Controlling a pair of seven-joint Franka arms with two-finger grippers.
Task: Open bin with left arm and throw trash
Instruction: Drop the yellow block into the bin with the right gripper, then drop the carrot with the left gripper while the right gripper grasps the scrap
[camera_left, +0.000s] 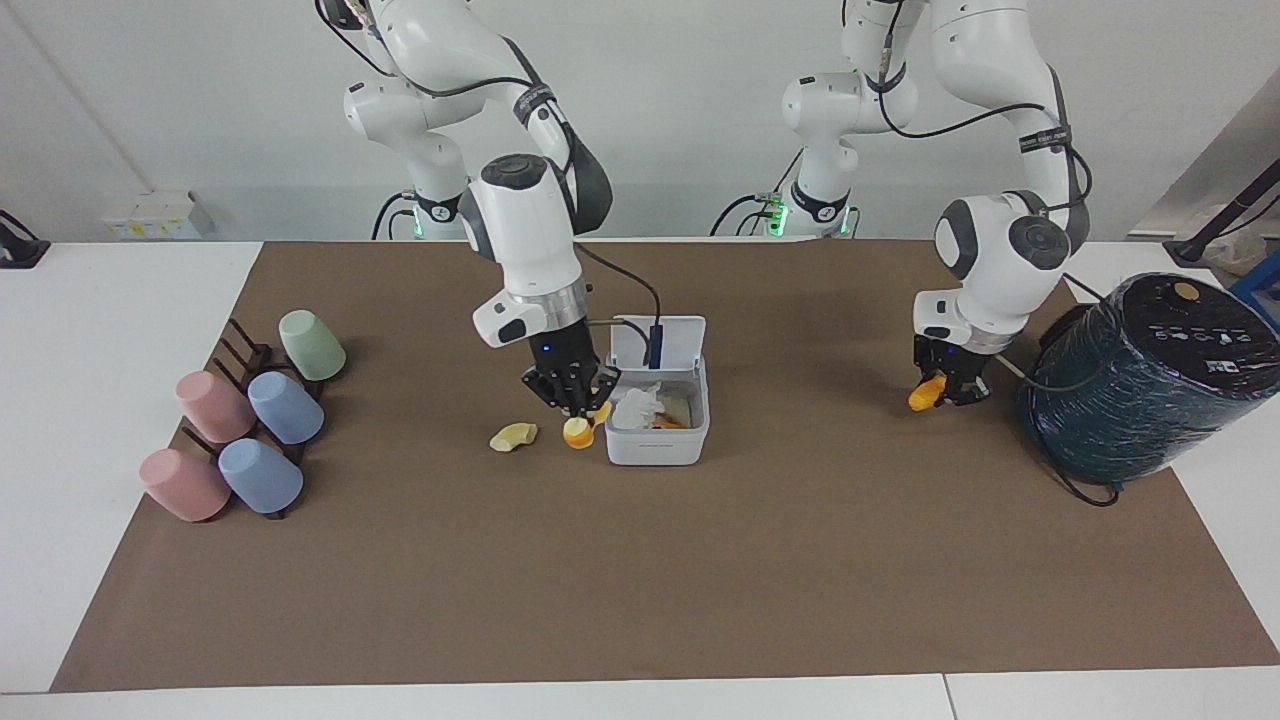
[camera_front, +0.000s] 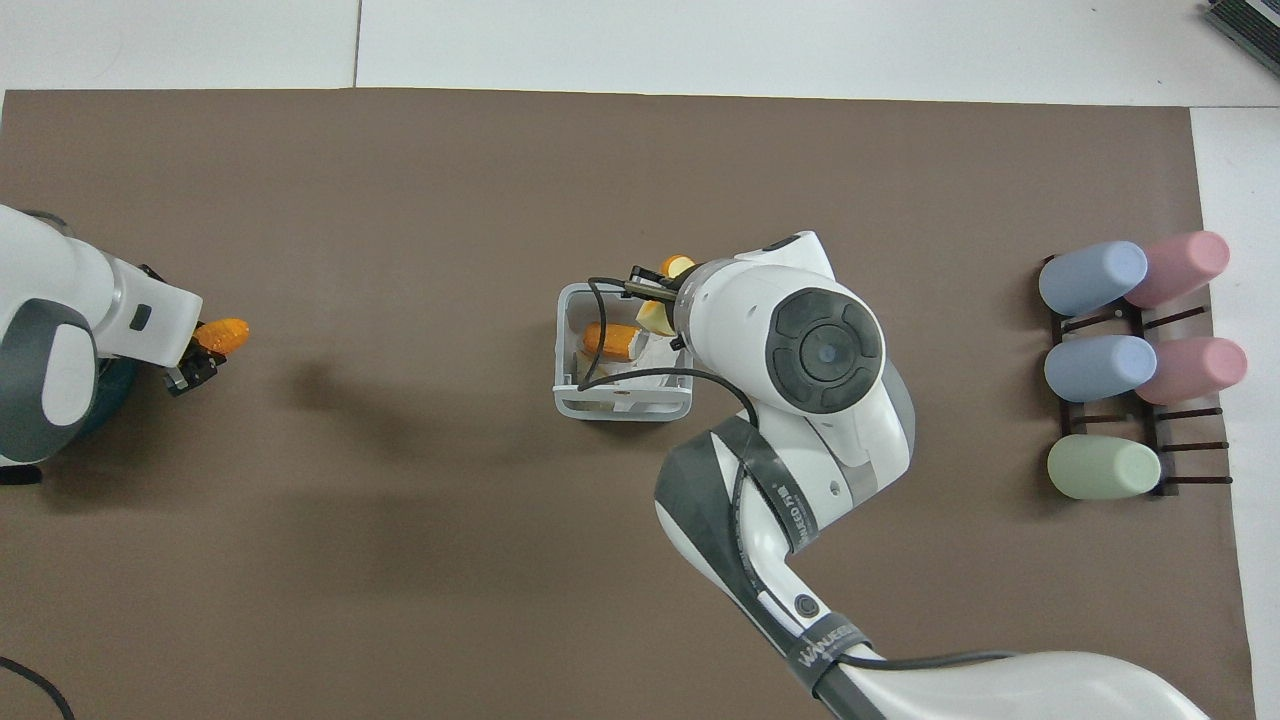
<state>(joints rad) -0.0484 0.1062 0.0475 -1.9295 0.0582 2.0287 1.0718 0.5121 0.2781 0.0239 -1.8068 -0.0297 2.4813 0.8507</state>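
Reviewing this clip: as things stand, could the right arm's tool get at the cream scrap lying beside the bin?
Probably not right away: the right tool is shut on an orange piece at the bin rim. The cream scrap lies uncovered on the mat.

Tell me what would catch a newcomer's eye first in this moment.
The open white bin at mid-table, lid up, with scraps and crumpled paper inside. The right gripper hangs at its edge toward the right arm's end, shut on a yellow-orange scrap; a pale cream piece lies on the mat beside it. The left gripper, holding an orange piece, is up beside the big dark-teal wrapped cylinder.
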